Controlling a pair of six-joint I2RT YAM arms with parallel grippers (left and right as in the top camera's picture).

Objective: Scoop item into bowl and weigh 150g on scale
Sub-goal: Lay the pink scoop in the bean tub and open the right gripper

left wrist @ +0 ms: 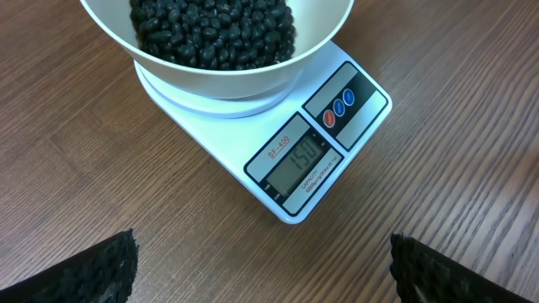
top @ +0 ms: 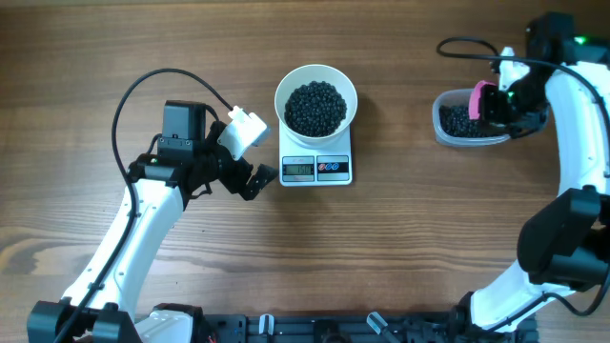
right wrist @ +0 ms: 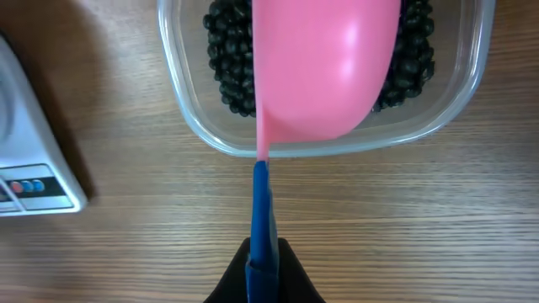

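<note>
The white bowl [top: 315, 100] stands on the white scale [top: 316, 169], filled with black beans [top: 315, 107]. In the left wrist view the bowl [left wrist: 219, 71] sits above the scale's display [left wrist: 296, 160], which reads 150. My left gripper [top: 255, 178] hangs open just left of the scale, its fingers [left wrist: 80, 273] wide apart over bare wood. My right gripper [right wrist: 264, 273] is shut on the blue handle of a pink scoop [right wrist: 324, 63], whose head hangs over the clear tub [right wrist: 202, 126] of beans [right wrist: 227, 67] at the right.
The clear tub [top: 467, 119] with the remaining beans sits at the far right of the wooden table [top: 400, 248]. The scale's edge [right wrist: 34, 181] shows at the left of the right wrist view.
</note>
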